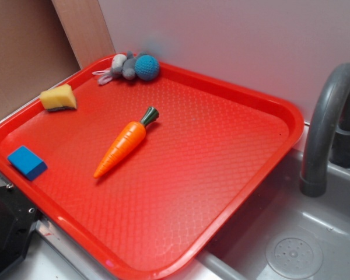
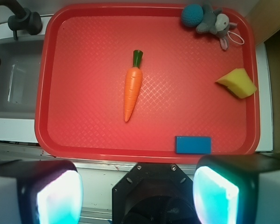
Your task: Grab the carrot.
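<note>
Wrist view: gripper (image 2: 137, 191) wide open, high above the tray (image 2: 84, 135); approach stage, next descend over the carrot (image 2: 132, 91).

Exterior view: set above and to one side, angled down across the red tray (image 1: 262, 169). Tray runs diagonally through frame; grey faucet (image 1: 329, 116) and sink basin (image 1: 315, 233) at right, pale wall behind. Fairly near, the tray's near corner cut off by the bottom edge.

Wrist view: mounted on the arm, looking almost straight down from high up, whole tray (image 2: 84, 135) in frame. The gripper (image 2: 137, 186) fills the bottom edge, its two pads blurred and wide apart.

Shared ground: the tray and all on it, the carrot (image 1: 121, 146) (image 2: 132, 91) mid-tray, faucet (image 2: 18, 18) now top left, roughly opposite orientation.
</note>
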Robot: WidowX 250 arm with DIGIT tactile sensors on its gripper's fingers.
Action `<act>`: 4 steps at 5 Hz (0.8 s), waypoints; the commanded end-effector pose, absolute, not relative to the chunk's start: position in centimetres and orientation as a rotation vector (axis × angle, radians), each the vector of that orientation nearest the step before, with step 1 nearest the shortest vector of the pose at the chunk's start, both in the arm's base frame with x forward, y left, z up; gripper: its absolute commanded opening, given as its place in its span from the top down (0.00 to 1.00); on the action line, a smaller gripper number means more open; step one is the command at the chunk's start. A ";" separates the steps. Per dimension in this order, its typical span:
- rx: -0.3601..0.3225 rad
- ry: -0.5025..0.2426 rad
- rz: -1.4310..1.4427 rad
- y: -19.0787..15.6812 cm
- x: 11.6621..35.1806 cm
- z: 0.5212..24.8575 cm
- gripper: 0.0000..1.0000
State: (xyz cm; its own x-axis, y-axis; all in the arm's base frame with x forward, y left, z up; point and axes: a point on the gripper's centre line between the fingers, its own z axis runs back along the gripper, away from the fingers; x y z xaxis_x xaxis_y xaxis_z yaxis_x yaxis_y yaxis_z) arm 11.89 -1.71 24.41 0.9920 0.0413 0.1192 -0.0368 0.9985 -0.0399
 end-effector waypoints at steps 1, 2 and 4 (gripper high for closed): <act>-0.038 -0.120 0.039 -1.7 11.9 24.4 0.00; -0.043 -0.120 0.059 -1.6 12.5 24.3 0.00; -0.026 -0.155 0.135 -2.5 19.3 21.9 0.00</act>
State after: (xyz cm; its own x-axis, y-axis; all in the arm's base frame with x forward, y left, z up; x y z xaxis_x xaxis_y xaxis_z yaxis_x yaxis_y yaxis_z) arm 19.08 -2.32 20.66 0.9827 0.1520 0.1061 -0.1496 0.9883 -0.0297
